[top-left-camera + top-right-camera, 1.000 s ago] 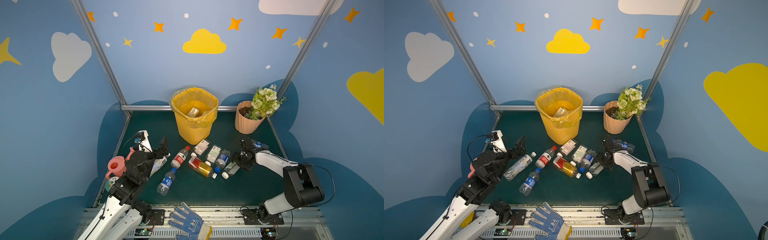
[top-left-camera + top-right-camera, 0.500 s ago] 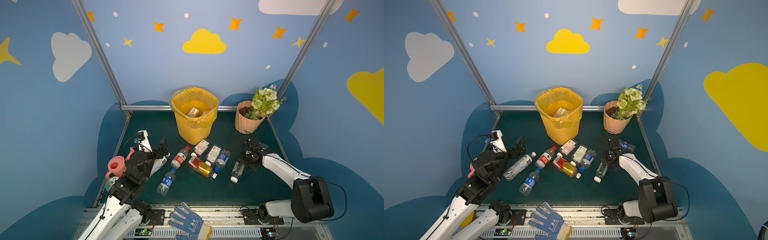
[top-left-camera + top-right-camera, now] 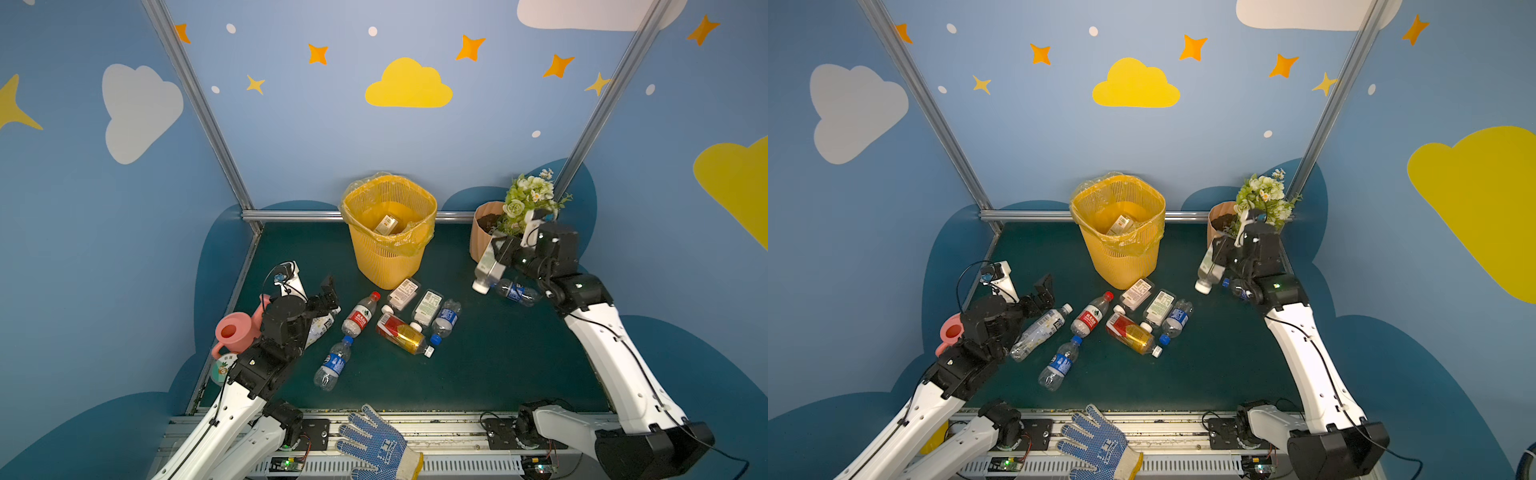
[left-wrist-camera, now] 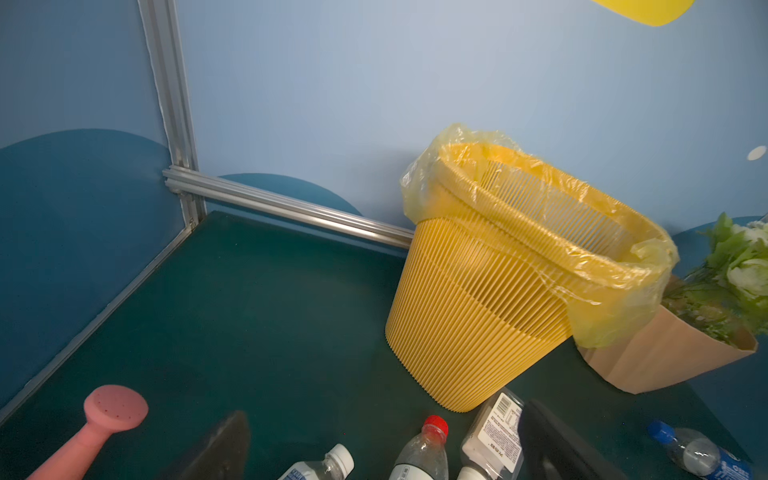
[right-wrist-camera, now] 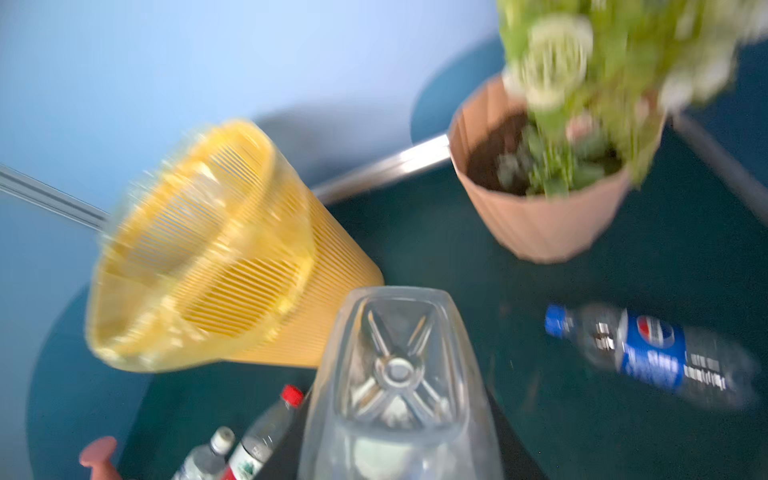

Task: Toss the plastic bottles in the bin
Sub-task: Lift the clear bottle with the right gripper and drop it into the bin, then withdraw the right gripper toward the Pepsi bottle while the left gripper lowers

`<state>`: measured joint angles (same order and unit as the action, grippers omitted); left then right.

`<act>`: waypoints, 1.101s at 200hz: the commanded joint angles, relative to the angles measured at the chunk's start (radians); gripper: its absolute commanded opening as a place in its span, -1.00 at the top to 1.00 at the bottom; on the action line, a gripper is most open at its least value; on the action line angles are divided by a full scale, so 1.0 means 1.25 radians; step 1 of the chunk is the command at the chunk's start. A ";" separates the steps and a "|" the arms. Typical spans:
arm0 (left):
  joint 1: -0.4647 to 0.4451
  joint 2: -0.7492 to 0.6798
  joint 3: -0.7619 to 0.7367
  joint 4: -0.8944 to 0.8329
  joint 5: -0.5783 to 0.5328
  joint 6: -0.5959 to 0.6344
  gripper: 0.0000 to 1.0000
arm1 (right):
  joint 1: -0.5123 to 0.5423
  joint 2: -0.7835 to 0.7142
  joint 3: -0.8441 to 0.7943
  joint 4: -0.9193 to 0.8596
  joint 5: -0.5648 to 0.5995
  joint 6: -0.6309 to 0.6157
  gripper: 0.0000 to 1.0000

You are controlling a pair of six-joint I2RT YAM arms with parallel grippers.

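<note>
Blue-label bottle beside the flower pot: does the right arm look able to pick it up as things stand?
Probably not yet. The right gripper is shut on a clear white-capped bottle. The blue-label bottle lies close by, uncovered, so only that full grip seems in the way.

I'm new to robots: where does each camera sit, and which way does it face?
Both top views: high at the front, looking down toward the back wall; left arm and right arm show, left gripper open, right gripper shut on a clear bottle.
Left wrist: low on the left arm, facing the bin; its dark fingers show at the edge.
Right wrist: up on the right arm, blurred, facing bin and flower pot; the clear bottle's base fills the foreground.
Shared: every view shows the bin.
</note>
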<state>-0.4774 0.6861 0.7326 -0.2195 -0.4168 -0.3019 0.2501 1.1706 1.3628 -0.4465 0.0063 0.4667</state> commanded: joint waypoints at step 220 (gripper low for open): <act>0.032 0.014 0.036 -0.109 0.028 -0.064 -1.00 | 0.112 0.400 0.611 0.119 -0.217 -0.103 -0.89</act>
<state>-0.4404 0.7109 0.7593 -0.3481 -0.4126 -0.4118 0.3855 1.8568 2.2589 -0.4503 -0.2955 0.3843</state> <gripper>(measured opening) 0.998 0.944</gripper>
